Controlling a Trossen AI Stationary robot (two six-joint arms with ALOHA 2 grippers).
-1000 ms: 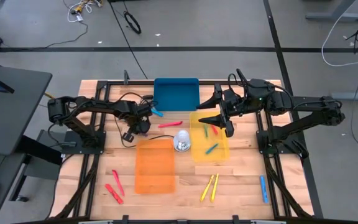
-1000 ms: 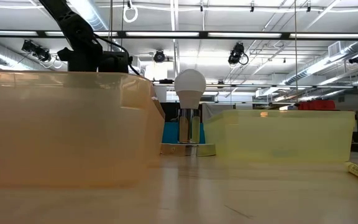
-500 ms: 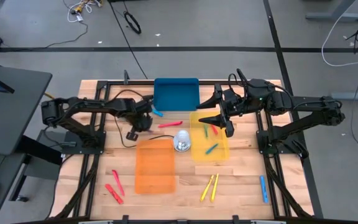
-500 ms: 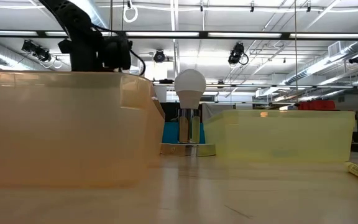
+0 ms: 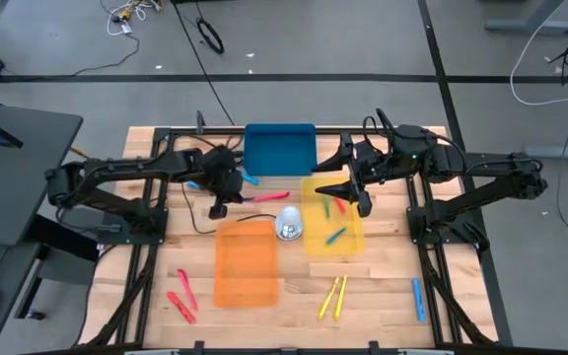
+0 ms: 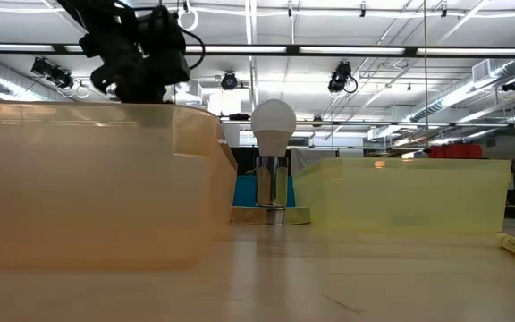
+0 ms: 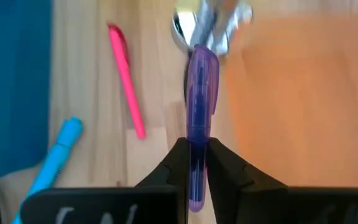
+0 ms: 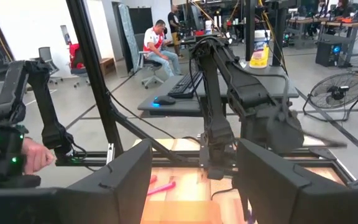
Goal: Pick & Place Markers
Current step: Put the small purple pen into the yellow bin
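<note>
My left gripper (image 5: 216, 205) (image 7: 197, 146) is shut on a purple marker (image 7: 199, 93) above the table, between the blue tray (image 5: 279, 148) and the orange tray (image 5: 245, 261); it also shows in the low view (image 6: 137, 76). A pink marker (image 7: 124, 78) and a light blue marker (image 7: 51, 155) lie flat on the wood below. My right gripper (image 5: 325, 178) (image 8: 197, 186) is open and empty over the yellow tray (image 5: 355, 244), which holds green, red and teal markers (image 5: 335, 235). My left gripper pinches the purple marker's near half (image 7: 196, 168) between its two fingers. The marker lies along the fingers and sticks out past their tips. The fingers come from above, pointing down at the table. The marker is lifted clear.
A silver-based light bulb (image 5: 288, 225) stands between the orange and yellow trays. Two yellow markers (image 5: 333, 296) and a blue one (image 5: 418, 299) lie near the front right, red ones (image 5: 181, 299) at the front left. People sit in the room beyond (image 8: 157, 43).
My left gripper has risen and gone a little toward the table's right edge, with the purple marker still in it.
</note>
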